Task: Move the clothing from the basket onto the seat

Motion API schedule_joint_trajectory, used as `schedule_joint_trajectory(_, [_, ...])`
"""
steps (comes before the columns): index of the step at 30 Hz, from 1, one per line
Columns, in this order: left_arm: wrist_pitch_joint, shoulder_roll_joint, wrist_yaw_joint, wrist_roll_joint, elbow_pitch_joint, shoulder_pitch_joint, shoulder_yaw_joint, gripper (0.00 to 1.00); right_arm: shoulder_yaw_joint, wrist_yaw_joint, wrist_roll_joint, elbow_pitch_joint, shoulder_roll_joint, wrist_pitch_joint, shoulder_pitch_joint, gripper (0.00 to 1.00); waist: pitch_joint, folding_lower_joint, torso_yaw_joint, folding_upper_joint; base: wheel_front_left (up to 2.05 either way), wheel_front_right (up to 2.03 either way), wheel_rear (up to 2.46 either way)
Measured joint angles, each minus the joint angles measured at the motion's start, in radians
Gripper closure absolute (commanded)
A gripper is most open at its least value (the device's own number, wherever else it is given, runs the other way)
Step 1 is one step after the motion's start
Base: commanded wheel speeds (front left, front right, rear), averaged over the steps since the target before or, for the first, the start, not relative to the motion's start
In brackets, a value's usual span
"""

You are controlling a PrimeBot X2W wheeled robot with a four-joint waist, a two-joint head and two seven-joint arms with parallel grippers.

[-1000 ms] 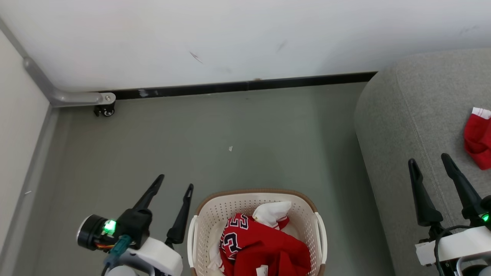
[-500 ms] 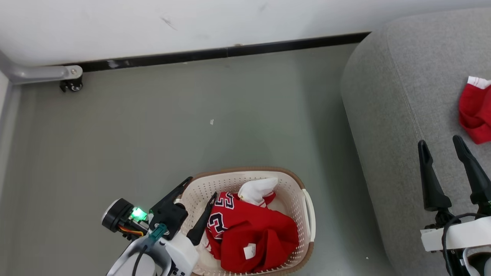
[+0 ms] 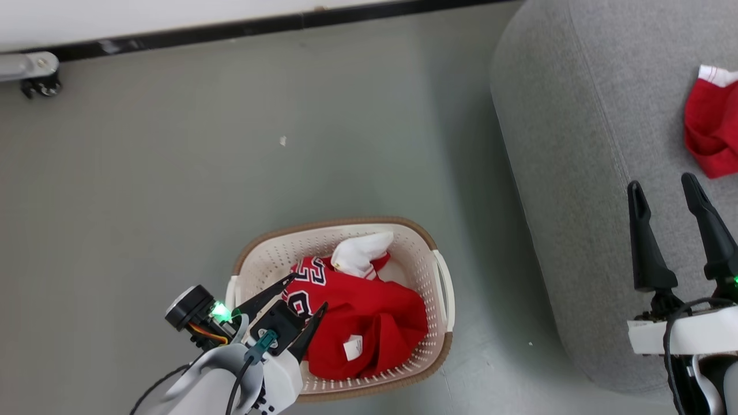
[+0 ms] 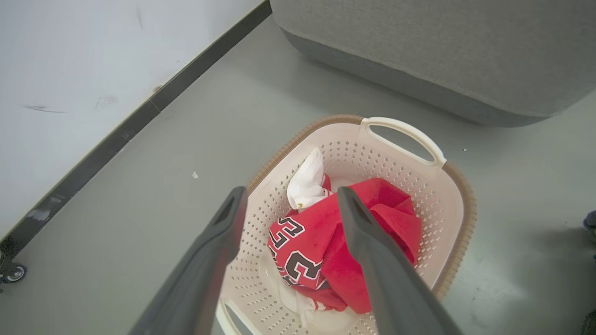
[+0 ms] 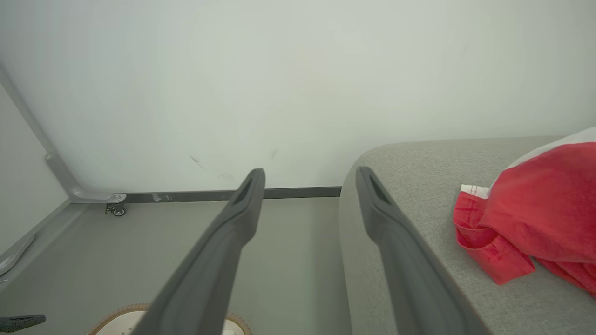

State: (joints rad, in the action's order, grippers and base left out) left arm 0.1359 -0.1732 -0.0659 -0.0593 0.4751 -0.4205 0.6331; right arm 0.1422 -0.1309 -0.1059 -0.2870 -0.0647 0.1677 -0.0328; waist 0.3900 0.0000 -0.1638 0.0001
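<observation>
Looking down from the head, you have the left pincer at the near left, its two dark fingers spread apart and holding nothing, reaching over the near left part of the basket. At the near right, the right pincer is also spread wide and empty, poised over the near edge of the sofa, with its fingers pointing away from you.

The basket stands on the grey floor, left of the sofa and apart from it. Inside lies the clothing: a crumpled red heap with black-and-white lettering on its left side, a small white label on its near part and a white sleeve poking up at the far end. From the left wrist you see the heap between the two fingers; you cannot tell whether they touch it.

Farther right, a second red garment with white trim lies on the sofa cushion, beyond the right pincer and clear of it. Farthest off, a black skirting board runs along the foot of the white wall, with a small caster at the far left.
</observation>
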Motion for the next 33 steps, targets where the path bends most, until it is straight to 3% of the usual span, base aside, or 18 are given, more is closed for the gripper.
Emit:
schedule_joint_trajectory(18, [-0.008,-0.031,-0.025,0.146,0.16,-0.143,0.111,0.0,-0.028,0.0,-0.027,-0.001,0.013,0.037,-0.12,0.0,0.161,0.0,-0.076,0.0,0.0,0.0,0.0])
schedule_joint_trajectory(33, [0.015,-0.046,-0.007,0.248,0.257,-0.239,0.16,0.0,-0.04,0.0,-0.045,0.031,0.024,0.061,-0.169,0.0,0.28,0.0,-0.146,0.0,0.0,0.0,0.0])
